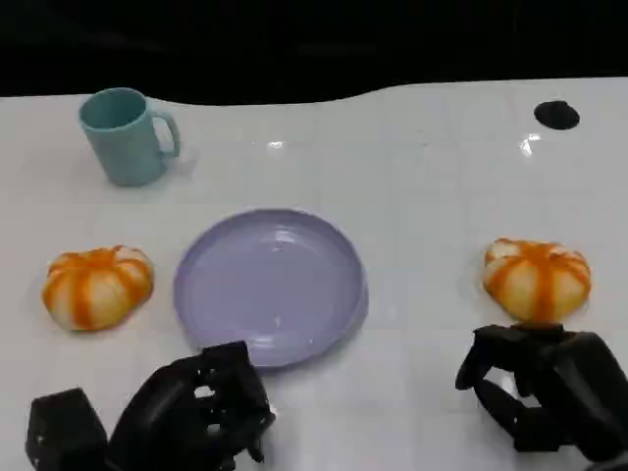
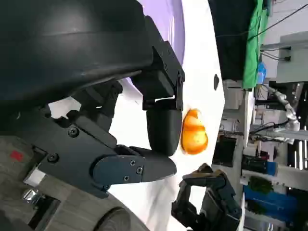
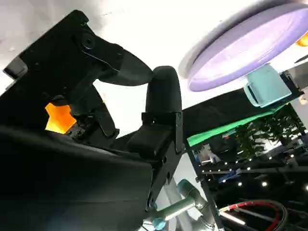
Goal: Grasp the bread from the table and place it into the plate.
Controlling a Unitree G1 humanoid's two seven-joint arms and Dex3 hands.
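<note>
A white tabletop (image 1: 422, 196) carries everything. Near its far left corner stands a teal mug (image 1: 123, 135), upright, with its handle pointing right. Closer to the front, by the left edge, lies an orange and white bread (image 1: 96, 286). Just beside it, but not touching, sits the purple plate (image 1: 270, 286) in the middle of the tabletop. The plate has nothing in it.

At the front edge, just before the plate, is the left hand (image 1: 196, 407). Its fingers (image 1: 235, 378) are curled in and hold nothing. The left wrist view shows the same: bent fingers with only white tabletop between them.

Over on the right side lies a 2nd bread (image 1: 537, 279), well apart from the plate. The right hand (image 1: 540, 383) sits at the front right, just before this bread. Its fingers (image 1: 481, 368) are closed and bent, and they hold nothing. I cannot tell if they touch the bread.

Near the far right corner there is a small black round spot (image 1: 556, 115).
</note>
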